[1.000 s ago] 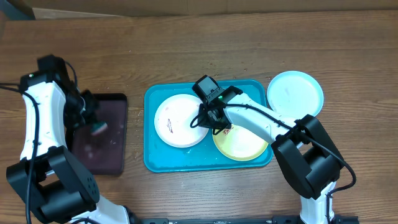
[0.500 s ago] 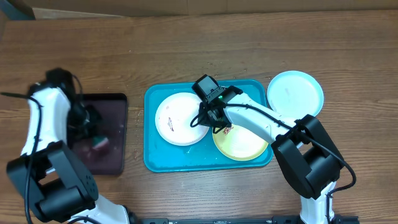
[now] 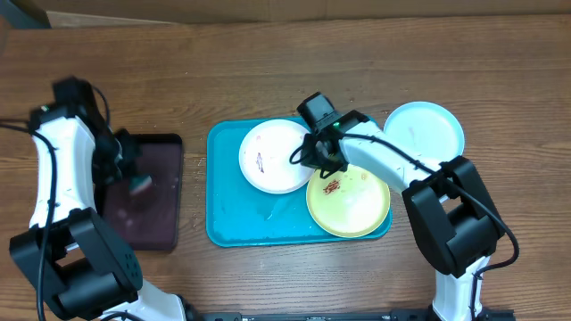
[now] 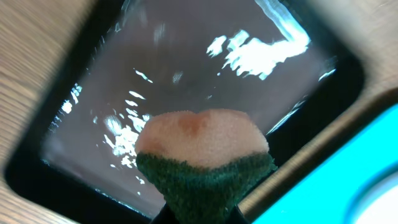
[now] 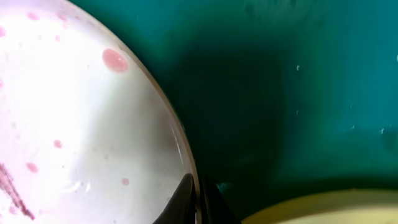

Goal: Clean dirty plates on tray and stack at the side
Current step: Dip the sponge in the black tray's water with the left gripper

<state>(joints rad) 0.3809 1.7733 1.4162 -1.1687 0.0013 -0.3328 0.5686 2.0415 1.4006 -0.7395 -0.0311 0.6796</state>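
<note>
The turquoise tray (image 3: 234,214) holds the white plate (image 3: 275,156) with small red smears and the yellow-green plate (image 3: 352,209) with red-brown smears. The pale blue plate (image 3: 426,132) lies on the table right of the tray. My right gripper (image 3: 312,153) is shut on the white plate's right rim (image 5: 186,165), sliding it across the tray floor (image 5: 298,81). My left gripper (image 3: 134,178) is shut on a sponge (image 4: 202,152), pink-white with a green scrub side, held over the dark tray (image 4: 81,81).
The dark maroon-black tray (image 3: 147,201) with wet streaks lies left of the turquoise tray. Bare wooden table (image 3: 268,62) extends behind both trays. A cardboard edge (image 3: 161,13) runs along the far side.
My right gripper has slid the white plate forward and to the right. My left arm shifted slightly over the dark tray with the sponge.
</note>
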